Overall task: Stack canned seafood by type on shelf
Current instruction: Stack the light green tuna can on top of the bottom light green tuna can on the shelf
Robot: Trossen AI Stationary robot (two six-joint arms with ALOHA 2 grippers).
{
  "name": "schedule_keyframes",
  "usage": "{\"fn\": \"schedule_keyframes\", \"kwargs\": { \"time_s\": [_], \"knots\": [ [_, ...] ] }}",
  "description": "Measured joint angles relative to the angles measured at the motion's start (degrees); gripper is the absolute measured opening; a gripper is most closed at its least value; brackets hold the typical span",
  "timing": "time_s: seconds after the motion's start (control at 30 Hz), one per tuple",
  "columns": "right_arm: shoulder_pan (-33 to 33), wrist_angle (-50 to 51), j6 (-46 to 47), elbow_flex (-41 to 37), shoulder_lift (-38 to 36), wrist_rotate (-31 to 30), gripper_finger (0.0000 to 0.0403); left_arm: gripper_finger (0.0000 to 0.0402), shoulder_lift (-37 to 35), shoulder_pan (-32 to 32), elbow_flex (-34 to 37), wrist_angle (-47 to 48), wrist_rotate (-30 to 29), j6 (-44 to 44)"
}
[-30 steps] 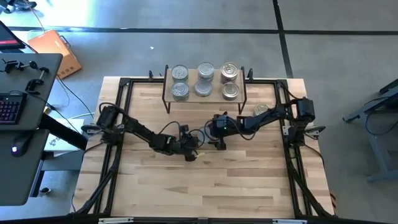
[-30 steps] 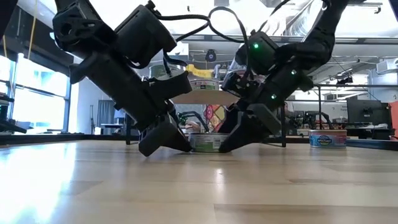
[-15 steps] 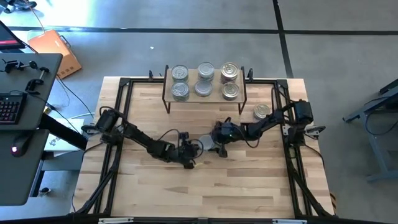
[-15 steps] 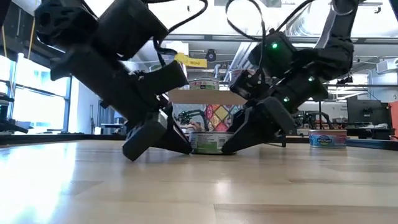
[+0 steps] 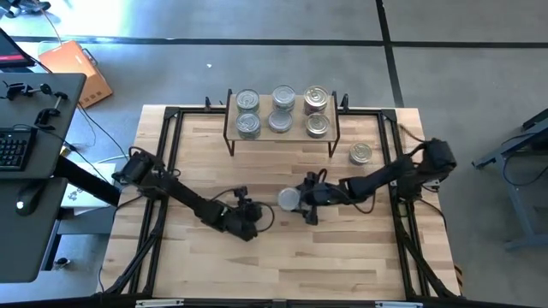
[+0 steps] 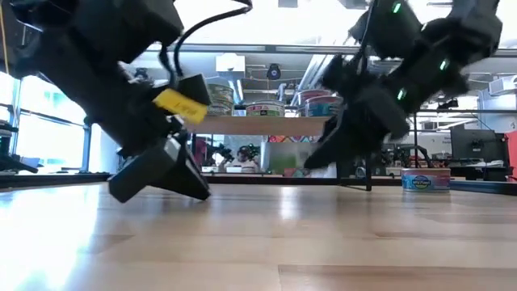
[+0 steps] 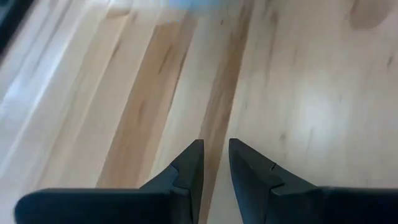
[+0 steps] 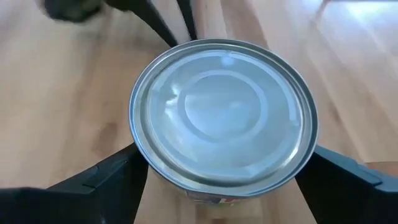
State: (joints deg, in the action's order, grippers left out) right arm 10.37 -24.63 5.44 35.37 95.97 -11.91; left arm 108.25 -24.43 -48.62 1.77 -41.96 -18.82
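Observation:
My right gripper (image 5: 299, 202) is near the table's middle, shut on a flat tin with a plain silver lid (image 8: 224, 115), which also shows in the high view (image 5: 289, 198). My left gripper (image 5: 249, 226) is to the near left of that tin and touches nothing. Its fingers (image 7: 216, 163) are almost together over bare wood. The shelf (image 5: 281, 135) stands at the far edge on black legs, and six tins (image 5: 281, 109) sit on it in three columns. One more tin (image 5: 360, 154) rests flat on the table to the shelf's right (image 6: 426, 179). My right gripper pinches the silver-lidded tin by its side wall, one finger (image 8: 115, 177) on each of two opposite sides just under the rim (image 8: 144, 163). The fingers come slanting down from the table's right. The lid faces up, and in the low view the gripper (image 6: 323, 153) is above the tabletop.
A black metal frame (image 5: 171, 115) runs around the slatted wooden tabletop. Bare wood lies between the grippers and the near edge. A desk with a keyboard (image 5: 13, 150) stands beyond the table's left side. The room behind shows in the low view.
My left gripper has drawn back from the tin toward the table's near left and now hangs over bare wood. My right gripper has closed on the tin, shifted slightly toward the near edge and risen. The tin stood on the table in the earlier low views and is now raised.

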Motion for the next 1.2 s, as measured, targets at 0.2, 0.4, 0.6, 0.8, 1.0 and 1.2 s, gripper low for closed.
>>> {"fn": "schedule_keyframes", "kwargs": {
  "time_s": [0.2,0.4,0.6,0.8,1.0,1.2],
  "knots": [
    [-1.4,12.3,-1.1,6.9,-10.4,-4.0,0.0344,0.0069,-1.4,-2.0,0.2,3.5,-5.4,-3.0],
    [-8.9,31.8,-9.2,23.6,-12.5,-7.5,0.0344,0.0069,-2.4,-3.3,0.2,3.4,-7.8,-3.0],
    [-19.2,41.8,-13.5,37.3,-7.6,-7.7,0.0344,0.0069,-2.5,-3.8,0.2,3.0,-8.6,-3.1],
    [-26.3,47.4,-13.5,44.7,-2.2,-6.5,0.0344,0.0069,-2.5,-3.8,0.3,2.7,-9.2,-3.1],
    [-28.9,49.7,-13.2,46.8,0.6,-3.3,0.0350,0.0069,-2.5,-3.8,0.3,2.6,-9.3,-3.1],
    [-29.4,49.3,-13.0,46.8,0.6,-3.3,0.0379,0.0069,-2.5,-3.8,0.3,2.6,-9.3,-3.1]
  ]
}}
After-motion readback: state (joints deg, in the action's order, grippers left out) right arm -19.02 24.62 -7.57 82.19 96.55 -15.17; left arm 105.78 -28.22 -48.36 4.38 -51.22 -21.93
